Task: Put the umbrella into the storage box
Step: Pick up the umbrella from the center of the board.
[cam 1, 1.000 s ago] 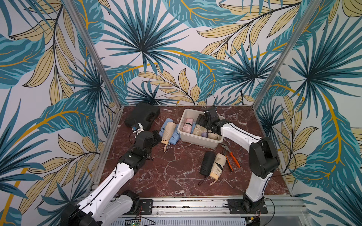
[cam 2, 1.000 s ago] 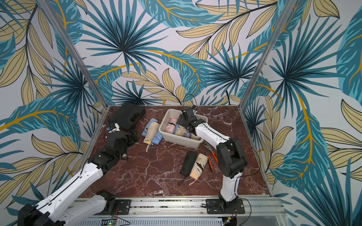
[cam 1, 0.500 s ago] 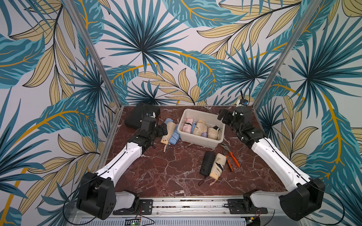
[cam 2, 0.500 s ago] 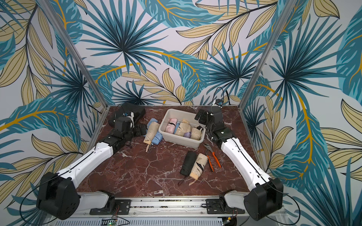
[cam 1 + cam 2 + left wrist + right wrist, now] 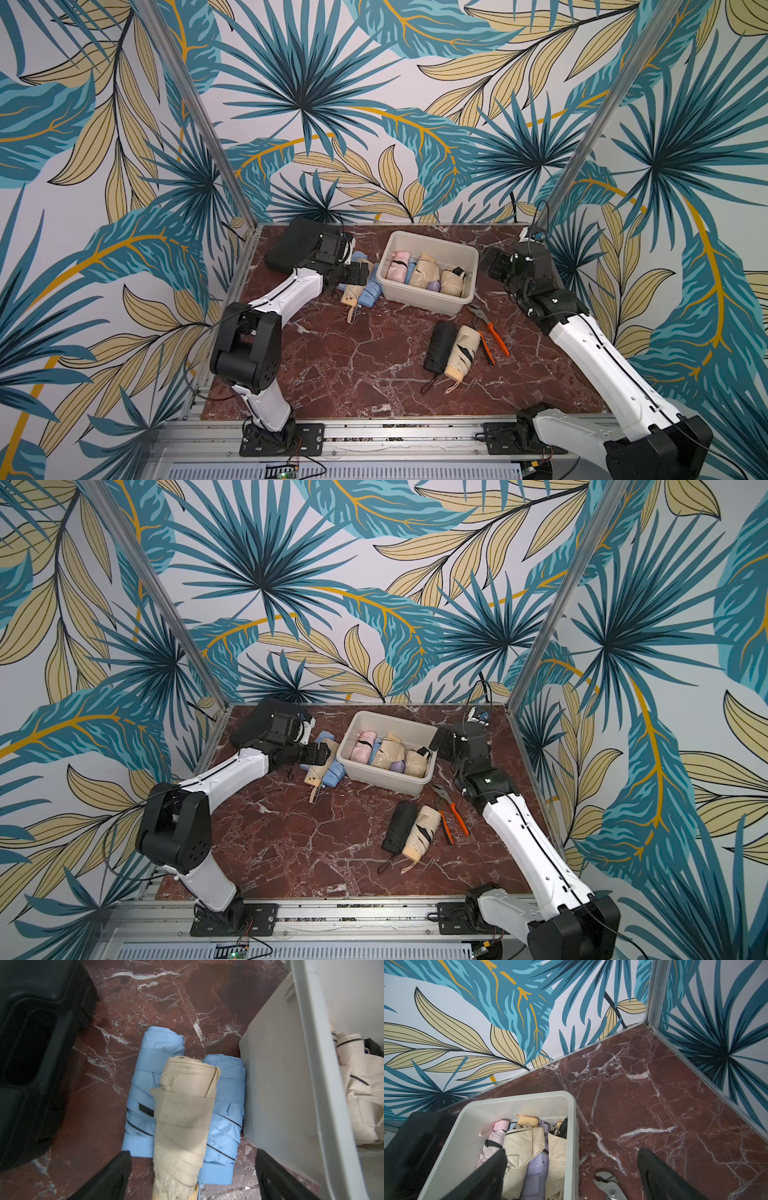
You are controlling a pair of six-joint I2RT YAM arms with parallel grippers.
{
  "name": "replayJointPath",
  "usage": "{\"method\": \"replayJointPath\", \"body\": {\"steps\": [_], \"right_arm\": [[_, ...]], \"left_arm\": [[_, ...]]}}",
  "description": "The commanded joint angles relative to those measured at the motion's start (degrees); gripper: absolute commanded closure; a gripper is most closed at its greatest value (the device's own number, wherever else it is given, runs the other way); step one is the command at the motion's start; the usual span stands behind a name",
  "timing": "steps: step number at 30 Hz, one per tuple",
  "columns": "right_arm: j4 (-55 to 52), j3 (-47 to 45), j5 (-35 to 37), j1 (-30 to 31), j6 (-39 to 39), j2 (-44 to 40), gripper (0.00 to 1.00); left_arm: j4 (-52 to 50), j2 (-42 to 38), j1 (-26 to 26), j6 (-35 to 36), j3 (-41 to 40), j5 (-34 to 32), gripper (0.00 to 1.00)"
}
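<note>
Table (image 5: 374, 374): red marble top; everything stands on it
Black case (image 5: 291, 245): moulded hard case in the far left corner, behind the left arm; shut; not part of this job
Storage box (image 5: 419, 301): off-white tub near the back, about the middle; folded umbrellas packed side by side inside, pink, blue, beige and lilac among them
Left gripper (image 5: 191, 1154): jaws apart, one on either side of the top umbrella of the pile by the box; clamped on nothing
Right gripper (image 5: 571, 1152): jaws wide and empty; hangs over the box's right end, one finger above the contents, one above bare table
Pile by the box: beige umbrella (image 5: 185, 1113) lying on two blue umbrellas (image 5: 149, 1076); one blue touches the box's outer wall
Front pair: black umbrella (image 5: 438, 347) and cream umbrella (image 5: 459, 353), touching, well apart from the box
Pliers (image 5: 478, 316): orange handles; just beside the front pair
Progress: roughly half done by the look of it; about five umbrellas in, five out; the beige one seems the next pick
Writing: no brand or label readable
</note>
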Motion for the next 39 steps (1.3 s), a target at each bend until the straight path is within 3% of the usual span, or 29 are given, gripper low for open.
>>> {"method": "replayJointPath", "body": {"steps": [1,26,31,39], "right_arm": [[-1.23,-1.72,1.4,-0.37,-0.92,-1.28,0.01],[-0.88,-1.78,1.08,-0.81,0.83,-1.4,0.01],[-0.58,-1.68,0.79,-0.82,1.19,-1.07,0.01],[-0.53,-1.62,0.58,-0.81,1.42,-1.56,0.0]], "left_arm": [[-4.78,2.79,0.38,2.3,4.11,1.9,0.04],[-9.19,13.94,-0.58,8.65,13.19,-2.61,0.19],[-9.42,14.84,-1.17,8.82,13.64,-3.75,0.25],[-8.99,12.51,-1.24,7.73,11.33,-6.23,0.44]]}}
